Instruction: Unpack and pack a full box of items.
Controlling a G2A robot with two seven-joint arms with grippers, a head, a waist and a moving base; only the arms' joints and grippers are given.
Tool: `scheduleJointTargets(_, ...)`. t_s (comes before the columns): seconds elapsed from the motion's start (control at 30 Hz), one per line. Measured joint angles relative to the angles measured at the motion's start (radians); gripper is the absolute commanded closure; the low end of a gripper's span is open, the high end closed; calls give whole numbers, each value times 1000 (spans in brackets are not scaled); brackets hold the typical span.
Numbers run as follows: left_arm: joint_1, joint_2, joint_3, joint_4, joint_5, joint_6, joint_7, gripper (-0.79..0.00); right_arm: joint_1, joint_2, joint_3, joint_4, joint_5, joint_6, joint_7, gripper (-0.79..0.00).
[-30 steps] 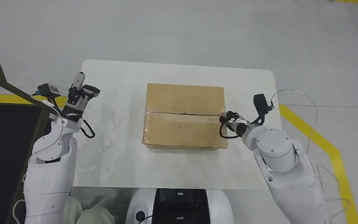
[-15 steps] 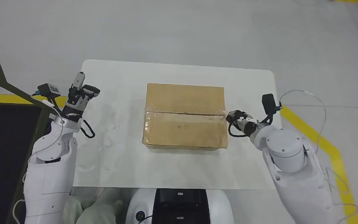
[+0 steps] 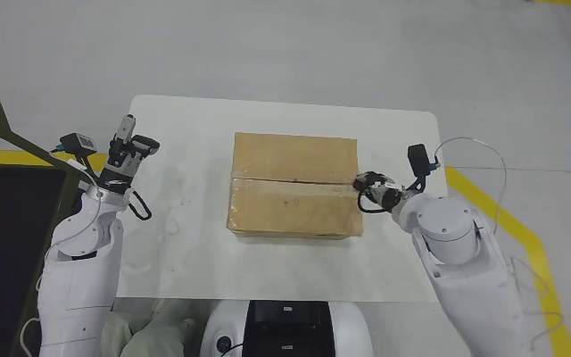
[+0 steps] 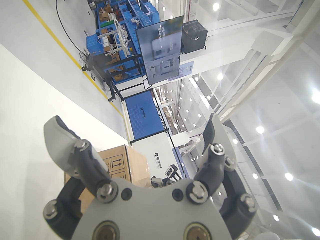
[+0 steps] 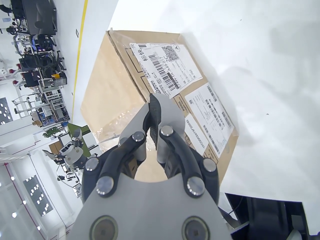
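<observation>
Box (image 3: 295, 185) taped shut mid-table (image 3: 178, 250), right claw (image 3: 360, 184) pinched closed at its 3 o'clock end, left claw (image 3: 134, 136) wide open off at 9 o'clock.

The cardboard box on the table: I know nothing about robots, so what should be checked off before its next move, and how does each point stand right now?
1. The cardboard box sits flat on the table, well inside its edges: ok.
2. The flaps are open for unpacking: not ok. Both are closed, with clear tape along the seam.
3. The right pincer is at the seam's end: ok. It is shut, with its tips at the box's top edge beside the labels.
4. The right pincer is touching the tape: cannot tell.
5. The left pincer is out of the way: ok. It is open, empty and apart from the box.
</observation>
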Motion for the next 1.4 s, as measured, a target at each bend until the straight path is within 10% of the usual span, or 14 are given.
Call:
scheduleJointTargets(0.87,0,0,0,0,0,0,0,-785,-158,-11,235,-118,150,-239,-287,0)
scheduleJointTargets(1.2,0,0,0,0,0,0,0,-785,-141,-8,304,-89,164,-318,-277,-351)
scheduleJointTargets(1.23,0,0,0,0,0,0,0,-785,-137,-7,309,-82,164,-323,-273,-594)
scheduleJointTargets(1.3,0,0,0,0,0,0,0,-785,-128,-6,316,-64,165,-336,-264,-723)
scheduleJointTargets(1.33,0,0,0,0,0,0,0,-785,-126,-6,318,-59,166,-342,-263,-425)
scheduleJointTargets(1.4,0,0,0,0,0,0,0,-784,-124,-6,318,-57,166,-345,-263,-536)
